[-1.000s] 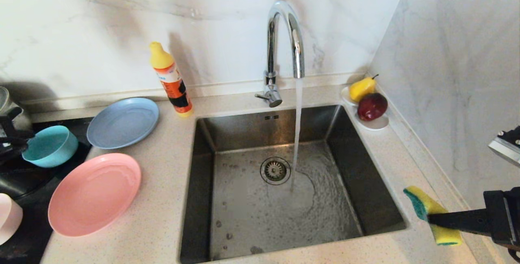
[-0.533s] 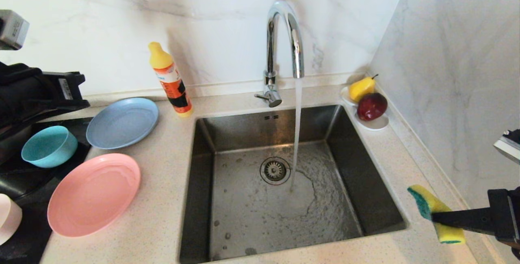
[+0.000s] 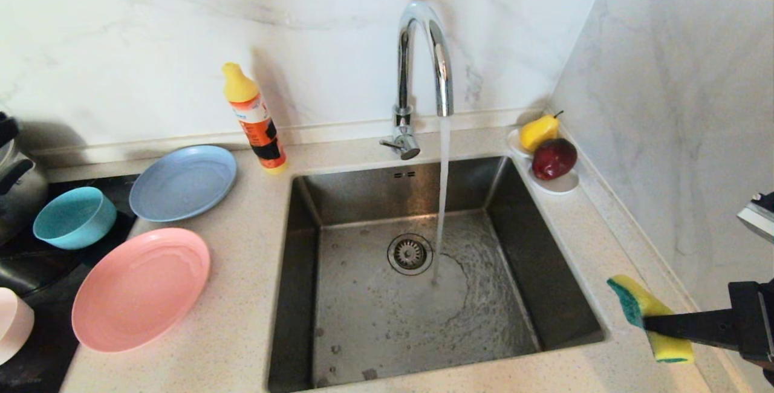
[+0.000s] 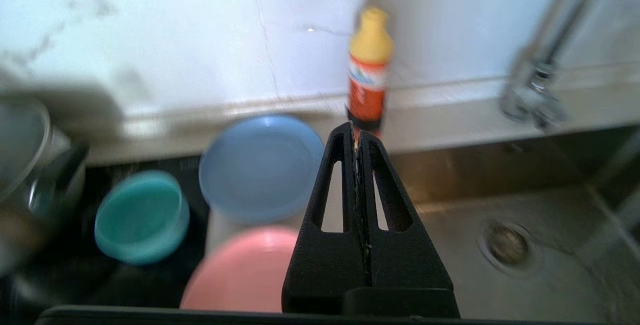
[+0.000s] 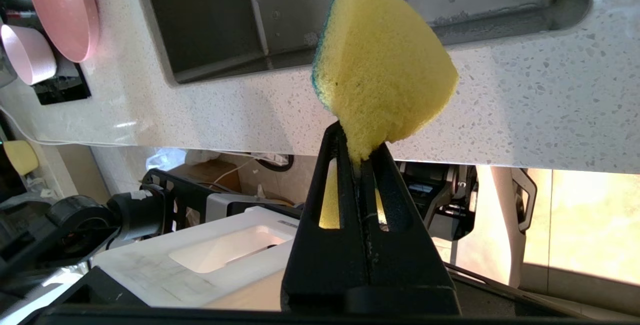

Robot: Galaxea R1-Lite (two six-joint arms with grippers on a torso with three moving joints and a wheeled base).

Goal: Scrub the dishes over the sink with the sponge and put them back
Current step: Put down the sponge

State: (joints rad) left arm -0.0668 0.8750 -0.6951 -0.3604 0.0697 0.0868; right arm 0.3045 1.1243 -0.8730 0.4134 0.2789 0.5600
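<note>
Sponge (image 3: 650, 319): pinched edge-on by the right gripper (image 3: 656, 324), over the counter (image 3: 242, 296) off the sink's (image 3: 544, 248) front right corner; its long axis is tilted, the upper end leaning toward the basin, the green face turned to the sink.
Right gripper: fingers are pressed together on the sponge's lower end.
Left gripper (image 4: 356, 137): fingers are closed flat together, nothing held; it is raised above the counter's left part and pointed at the detergent bottle (image 3: 254, 118).
Dishes: salmon plate (image 3: 140, 289), grey-blue plate (image 3: 182, 182), teal bowl (image 3: 75, 217) and pale pink bowl (image 3: 13, 323) are set left of the sink, mouths up.
Open room: the basin is wet, with water running from the faucet (image 3: 423, 60).
</note>
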